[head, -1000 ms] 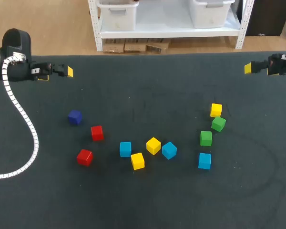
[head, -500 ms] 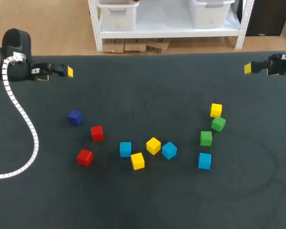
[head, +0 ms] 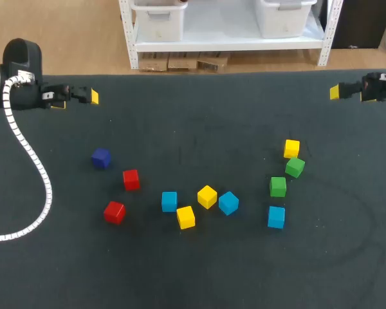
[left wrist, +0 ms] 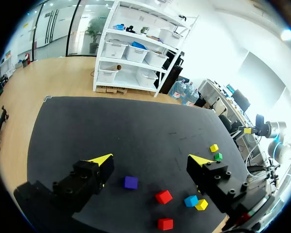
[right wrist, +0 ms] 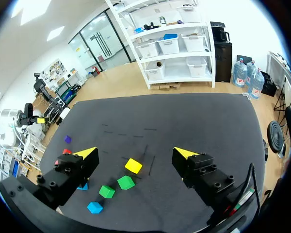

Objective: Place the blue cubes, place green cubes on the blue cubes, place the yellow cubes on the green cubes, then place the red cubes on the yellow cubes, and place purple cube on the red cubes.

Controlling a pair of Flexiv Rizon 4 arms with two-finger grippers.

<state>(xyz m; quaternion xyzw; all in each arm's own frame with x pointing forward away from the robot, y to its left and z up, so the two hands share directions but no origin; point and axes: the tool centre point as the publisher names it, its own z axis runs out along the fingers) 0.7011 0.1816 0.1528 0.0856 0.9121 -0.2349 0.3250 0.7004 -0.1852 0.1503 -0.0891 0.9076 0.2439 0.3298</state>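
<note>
The left arm (head: 26,90) sat at the upper left of the frame, near the far edge of the dark table (head: 193,122); the left jaws stood released, yellow tips wide apart with nothing between them; the right arm (head: 376,87) sat at the upper right, and the right jaws were likewise released, holding nothing. Every cube lay singly on the table. The purple cube (head: 101,158) sat at middle left; below and to its right lay the upper red cube (head: 131,179); the lower red cube (head: 114,212) lay lower left of that one, apart from it. Around the lower centre four cubes made a loose cluster: the left blue cube (head: 169,201), the low yellow cube (head: 186,217) just beside it, the centre yellow cube (head: 206,196), and the centre blue cube (head: 228,203) close at that one's right. At the right, the far yellow cube (head: 291,149) stood just above the upper green cube (head: 294,167); the lower green cube (head: 278,187) lay lower left of that; the right blue cube (head: 276,217) lay below it, apart.
</note>
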